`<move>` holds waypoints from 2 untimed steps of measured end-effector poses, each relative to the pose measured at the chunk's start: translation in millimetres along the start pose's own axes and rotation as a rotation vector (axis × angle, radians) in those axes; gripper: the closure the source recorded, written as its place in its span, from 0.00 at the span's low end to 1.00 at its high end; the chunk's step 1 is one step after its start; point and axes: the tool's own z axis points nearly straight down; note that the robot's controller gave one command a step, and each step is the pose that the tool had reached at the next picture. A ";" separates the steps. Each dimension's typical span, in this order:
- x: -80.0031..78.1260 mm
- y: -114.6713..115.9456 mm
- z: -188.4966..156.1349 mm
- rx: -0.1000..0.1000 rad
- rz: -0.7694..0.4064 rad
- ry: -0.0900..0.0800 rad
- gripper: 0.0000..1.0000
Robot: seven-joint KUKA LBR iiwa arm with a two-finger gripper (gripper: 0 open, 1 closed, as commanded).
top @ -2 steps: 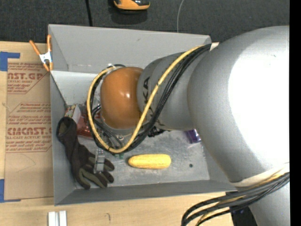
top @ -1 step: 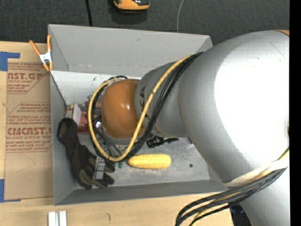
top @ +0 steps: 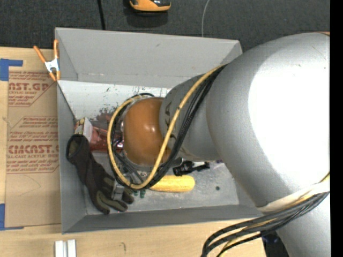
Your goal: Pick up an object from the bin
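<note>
Claw (top: 127,182) low in bin (top: 144,52) under orange wrist cover (top: 142,130), open or closed can't tell, dark glove (top: 91,170) just left of it, yellow corn cob (top: 172,184) just right, reddish packet (top: 97,137) up-left.

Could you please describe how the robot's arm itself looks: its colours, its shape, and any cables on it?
The arm is thick and rounded, with a smooth, shiny silver-grey shell. At its wrist sits a glossy orange-brown, dome-shaped cover. A thin yellow cable loops around this cover, and a bundle of black cables runs beside it back along the arm. I see no markings on the shell.
</note>
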 end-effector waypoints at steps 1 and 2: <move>0.0 0.0 0.0 0.000 0.000 0.000 1.00; -1.7 -5.1 -205.6 0.004 0.011 0.003 1.00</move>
